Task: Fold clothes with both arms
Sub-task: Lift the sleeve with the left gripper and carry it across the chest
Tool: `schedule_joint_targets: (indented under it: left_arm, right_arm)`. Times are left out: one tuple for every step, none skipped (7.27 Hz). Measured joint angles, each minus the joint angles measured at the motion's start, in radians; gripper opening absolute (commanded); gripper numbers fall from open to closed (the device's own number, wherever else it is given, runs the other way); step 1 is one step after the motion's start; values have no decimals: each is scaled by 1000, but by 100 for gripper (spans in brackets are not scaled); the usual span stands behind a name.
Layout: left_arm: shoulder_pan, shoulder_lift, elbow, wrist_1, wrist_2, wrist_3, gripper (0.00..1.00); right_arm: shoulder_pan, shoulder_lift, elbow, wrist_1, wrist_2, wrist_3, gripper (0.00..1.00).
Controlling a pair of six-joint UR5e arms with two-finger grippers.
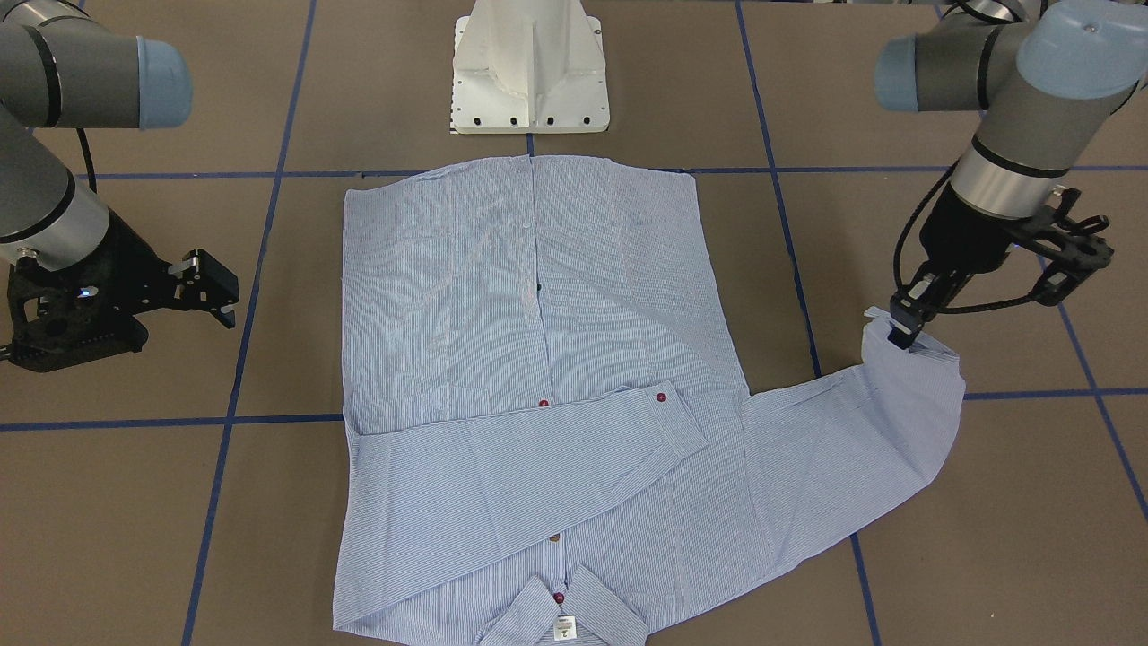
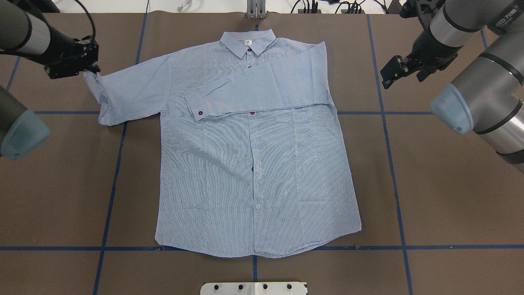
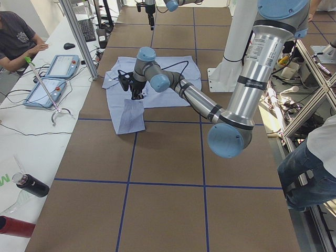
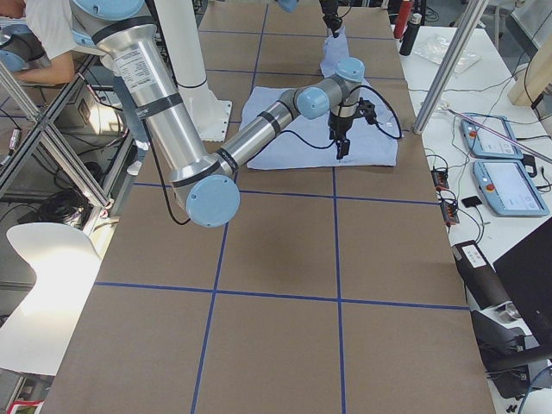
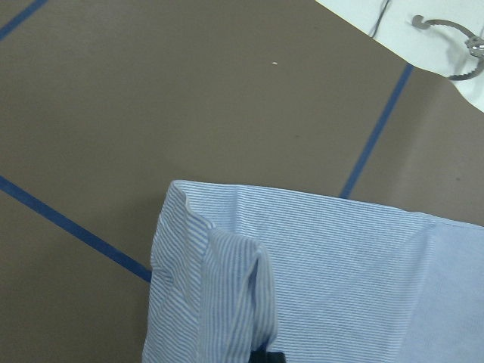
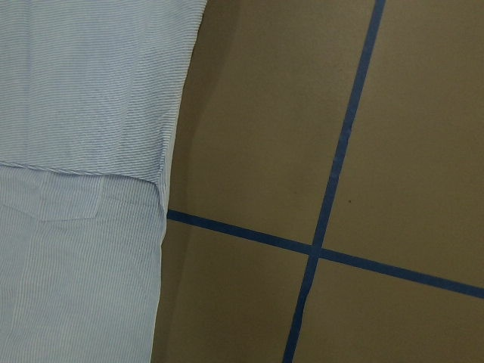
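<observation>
The striped shirt (image 2: pixel 254 164) lies flat, buttons up, collar (image 2: pixel 247 41) at the far edge. One sleeve (image 2: pixel 262 94) is folded across the chest. The other sleeve (image 2: pixel 131 90) stretches out sideways. My left gripper (image 2: pixel 88 70) is shut on this sleeve's cuff and holds it slightly raised; the front view (image 1: pixel 904 330) and the left wrist view show the pinched cuff (image 5: pixel 227 287). My right gripper (image 2: pixel 388 76) is open and empty, above bare table beside the shirt's other shoulder; it also shows in the front view (image 1: pixel 215 287). The right wrist view shows the shirt's edge (image 6: pixel 83 151).
The brown table (image 2: pixel 430 196) has a blue tape grid. The white pedestal base (image 1: pixel 529 72) stands at the hem side of the shirt. Side tables hold teach pendants (image 3: pixel 52 79) and bottles (image 3: pixel 31 185). A seated operator (image 3: pixel 16 42) is at the far left end.
</observation>
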State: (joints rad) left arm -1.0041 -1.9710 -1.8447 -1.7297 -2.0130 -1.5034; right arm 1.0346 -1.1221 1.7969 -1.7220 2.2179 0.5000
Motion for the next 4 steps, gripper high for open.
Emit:
schedule_joint_targets:
  left_arm:
    - [10,-94,15,55,-33,-52,0]
    - [29,-187,53,77,-55,-121,0]
    - [53,-269,97,85,-65,-181,0]
    - [73,-339,131,86,-74,-226,0]
  right_arm:
    - [2,-13,2,1,-1,0,100]
    - [6,-25,3,1,0,0,100]
    - [12,-36,4,2,2,-1,100]
    - [19,-47,5,3,3,-2,100]
